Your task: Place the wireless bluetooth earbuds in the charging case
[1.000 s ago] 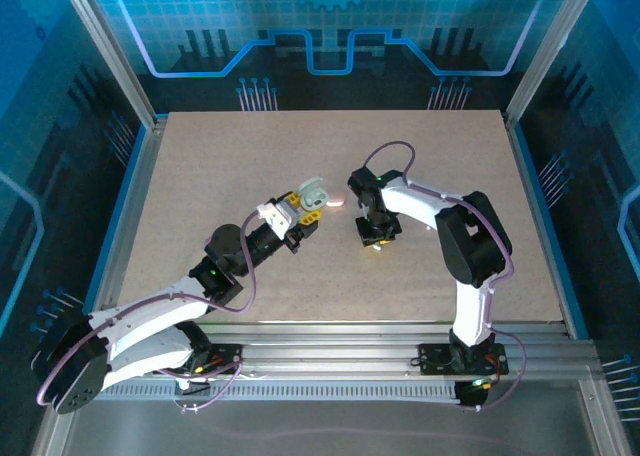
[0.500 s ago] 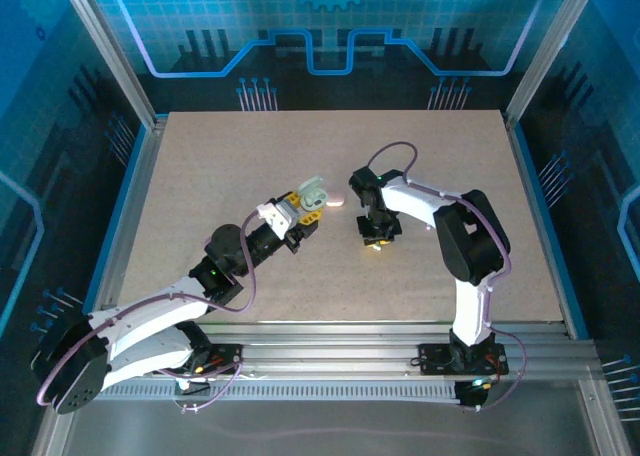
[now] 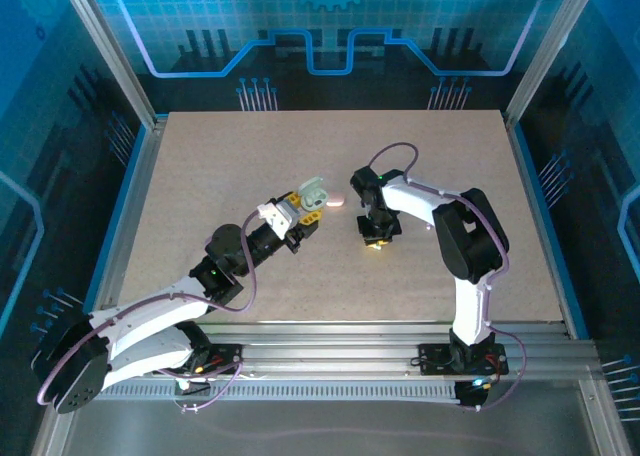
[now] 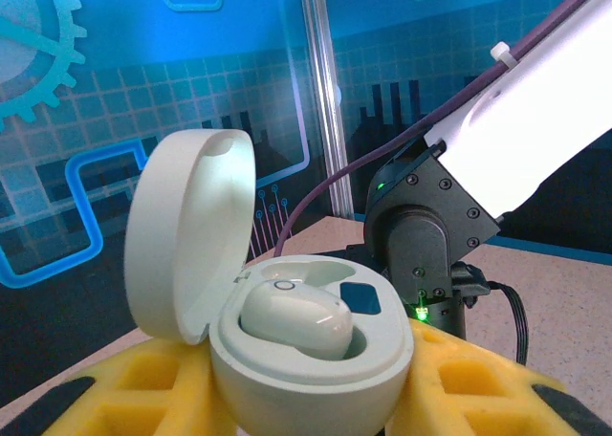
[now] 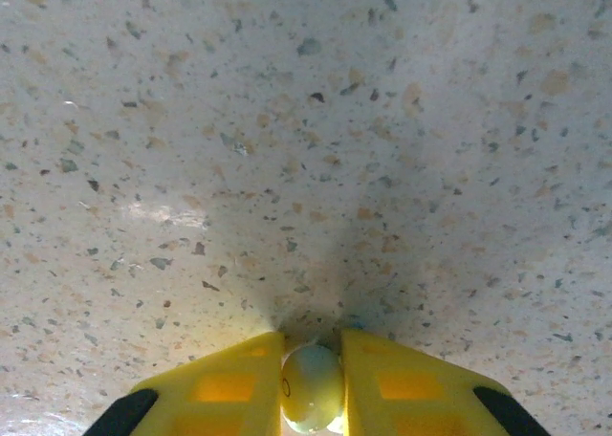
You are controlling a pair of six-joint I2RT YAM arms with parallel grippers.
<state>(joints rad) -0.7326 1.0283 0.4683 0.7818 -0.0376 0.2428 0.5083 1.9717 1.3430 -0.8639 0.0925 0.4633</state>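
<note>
My left gripper (image 3: 308, 208) is shut on a pale greenish-white charging case (image 3: 315, 193), held well above the table. In the left wrist view the case (image 4: 316, 369) sits between yellow fingers (image 4: 478, 388) with its lid (image 4: 186, 230) swung open. One whitish earbud (image 4: 295, 321) lies in a socket, and the second socket behind it is empty. My right gripper (image 3: 374, 238) points down close to the tabletop. Its yellow fingers (image 5: 225, 386) are shut on a small pale green earbud (image 5: 312, 386). A small pinkish object (image 3: 336, 199) lies on the table just right of the case.
The speckled beige tabletop (image 3: 200, 176) is framed by metal rails and blue panels. The right arm's wrist (image 4: 421, 235) and purple cable stand close behind the held case. Seen from above, the two grippers are about a hand's width apart near the table's middle.
The right arm has shifted very slightly downward. The left arm and the case have stayed put.
</note>
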